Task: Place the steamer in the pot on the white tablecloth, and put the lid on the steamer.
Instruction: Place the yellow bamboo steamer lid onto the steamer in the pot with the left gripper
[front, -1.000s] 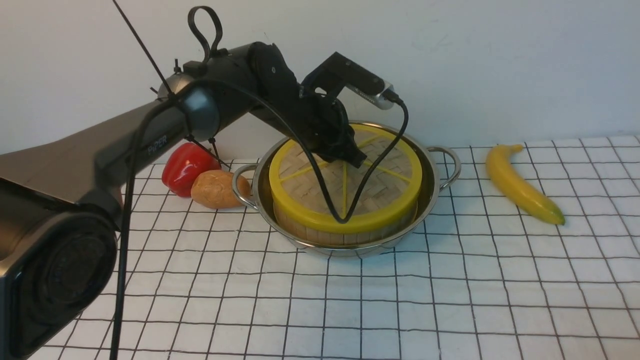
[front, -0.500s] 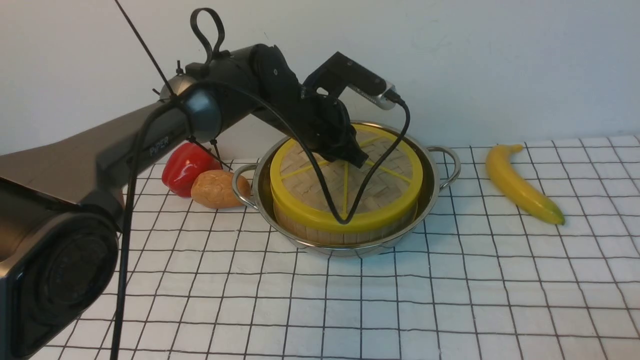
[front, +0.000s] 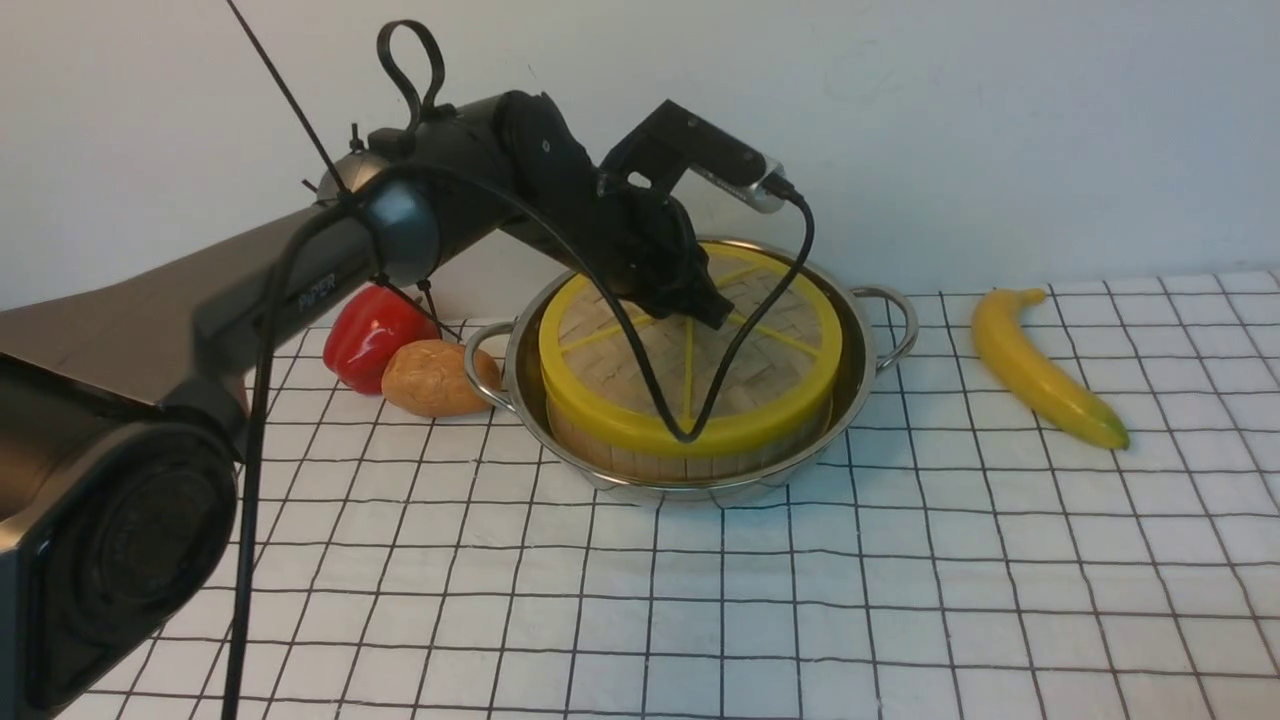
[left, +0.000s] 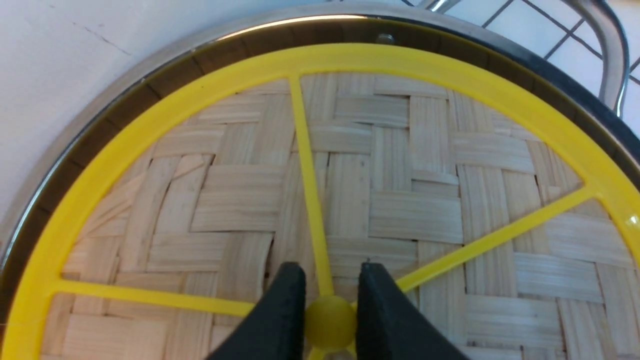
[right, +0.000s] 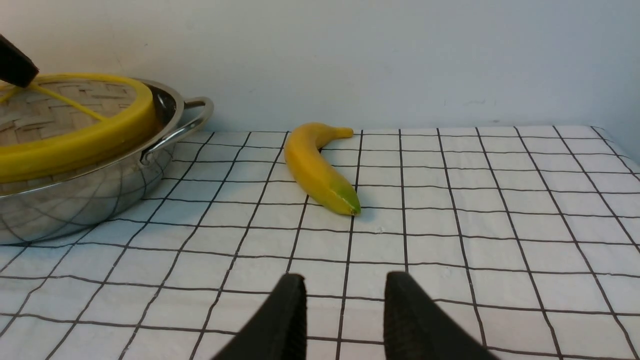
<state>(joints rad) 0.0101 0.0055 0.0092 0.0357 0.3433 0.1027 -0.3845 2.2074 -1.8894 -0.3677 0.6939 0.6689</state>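
Front view shows the job close to finished: the steamer (front: 690, 452) sits inside the pot (front: 860, 380) on the white tablecloth (front: 900, 600), and the lid (front: 600, 340) lies flat on top of the steamer, its yellow rim lined up with the basket wall below. The left claw (front: 715, 318) is down at the middle of the lid. From the left wrist camera its two black fingers (left: 280, 310) stand either side of the round yellow knob (left: 330, 320) where the spokes meet, pinching it, with the woven bamboo just beyond the tips and the steel rim of the pot further out on all sides.

The right claw (right: 342, 320) is well away from the pot, low over bare cloth, fingers spread with nothing between them; a banana (right: 320, 170) lies ahead of it, the pot off to one side.

What seems left, judging by how things lie, is only for the left claw to let go of the knob and lift clear without dragging the lid askew. Whether the lid is fully seated all round I cannot tell, since the arm hides the far side.
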